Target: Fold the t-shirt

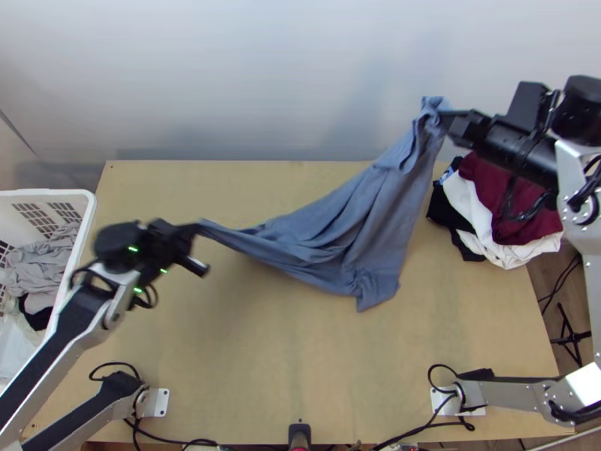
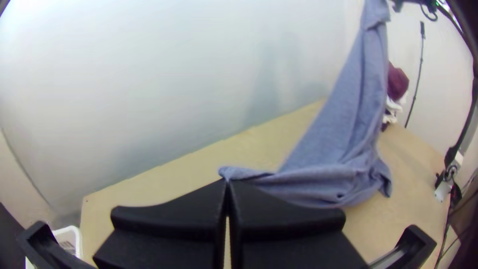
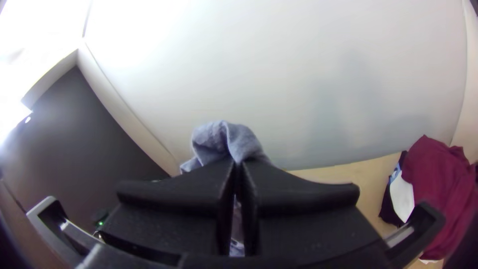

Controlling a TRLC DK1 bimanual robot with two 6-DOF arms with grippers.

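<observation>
The blue-grey fabric t-shirt (image 1: 349, 222) hangs in loose folds above the light wooden table (image 1: 300, 368) – its ten o'clock end pinched by the flat-fingered black left gripper (image 1: 200, 227), its raised one o'clock end by the flat-fingered black right gripper (image 1: 443, 120).

Room across near tabletop (image 1: 300, 361); t-shirt (image 1: 349, 229) (slung slantwise) bars middle, clothes pile (image 1: 537, 222) at right.

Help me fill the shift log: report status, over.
Left end effector, right end effector: both shut on the blue t-shirt. T-shirt draped between them in loose creases, not yet folded. Clothes pile near right arm, possible snag.
</observation>
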